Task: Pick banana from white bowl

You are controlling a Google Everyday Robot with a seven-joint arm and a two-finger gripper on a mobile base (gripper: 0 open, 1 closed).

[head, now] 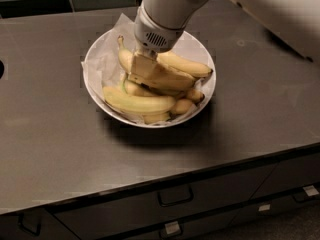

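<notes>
One tool at the banana in the white bowl, grip unclear; dark counter; drawers below.

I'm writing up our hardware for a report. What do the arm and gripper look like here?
The arm is a smooth, pale grey-white tube with rounded casing. Its wrist ends in a grey collar with a small slotted vent grille. The gripper, down in the white bowl, is a boxy, cream-coloured block. No cables or markings show.
</notes>
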